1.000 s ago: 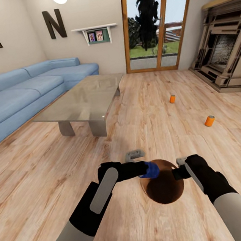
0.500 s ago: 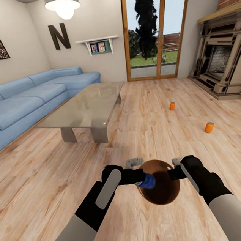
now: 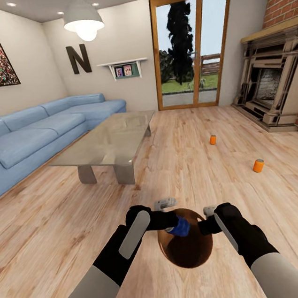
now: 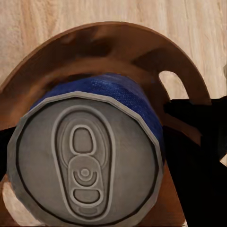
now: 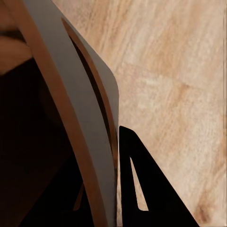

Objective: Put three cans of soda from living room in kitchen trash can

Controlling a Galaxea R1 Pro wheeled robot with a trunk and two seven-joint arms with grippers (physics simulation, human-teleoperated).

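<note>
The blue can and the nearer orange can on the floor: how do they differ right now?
The blue can is held in the left gripper over the trash can's open mouth; the nearer orange can stands free on the wooden floor, off to the right.
The blue can lies sideways, its silver top facing the left wrist camera; the orange can stands upright.
Blue body against orange.
Both are small cylinders with silver-grey tops.

The blue can (image 3: 181, 228) hides the left gripper (image 3: 175, 226) fingertips, and the trash can's wall is between the right gripper (image 3: 205, 226) fingertips.

Both arms (image 3: 132, 234) reach forward (grippers facing inward).
</note>
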